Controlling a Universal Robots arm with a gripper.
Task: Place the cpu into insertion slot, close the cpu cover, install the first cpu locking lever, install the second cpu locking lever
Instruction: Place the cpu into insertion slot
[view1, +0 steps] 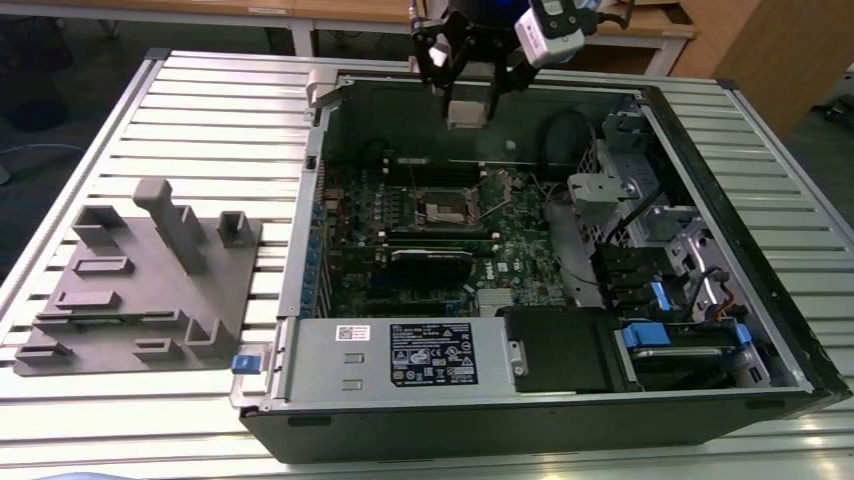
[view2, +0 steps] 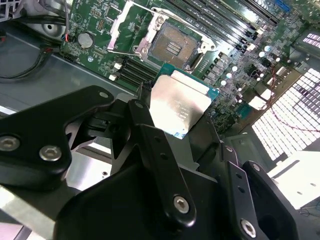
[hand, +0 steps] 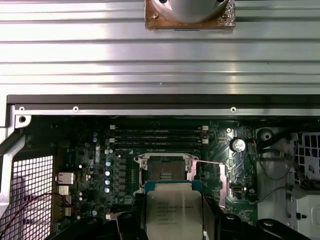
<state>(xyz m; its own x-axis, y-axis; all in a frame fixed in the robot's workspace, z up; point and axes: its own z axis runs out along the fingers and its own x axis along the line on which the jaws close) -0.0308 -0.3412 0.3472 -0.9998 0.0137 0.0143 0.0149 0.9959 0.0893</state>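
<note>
An open case (view1: 304, 240) lies on its side on the slatted metal surface (view1: 200, 110). In the exterior view a grey moulded block (view1: 134, 280) with posts and pockets rests on the surface at 9 o'clock from the case, just beside it. Inside, the green board (view1: 527, 255) covers the case floor. A labelled power supply (view1: 400, 355) fills the 6 o'clock side, a drive cage (view1: 674, 335) with blue tabs sits at 4 o'clock, and a black cable (view1: 577, 135) loops at 2 o'clock from the slot (view1: 441, 205). Long black memory slots (hand: 157, 135) run close beside the slot, a thin wire lever (hand: 210, 162) juts out from its metal rim, and a coin cell (hand: 239, 145) shines a little farther off on the board. The slot's dark centre lies uncovered, showing rows of contacts in the second wrist view. The tool (view1: 467, 104) hangs above the far wall of the case, at 12 o'clock from the slot in the exterior view and well clear of the board. Its black fingers (view2: 150, 140) press against opposite edges of the cpu (view2: 180, 107), pinching it. The cpu is a flat square with a dull silver lid carrying faint print, framed by a narrow teal-green border, and the lid faces both wrist cameras. In the first wrist view it overlaps one edge of the slot, its sides roughly square with the slot's rim.
</note>
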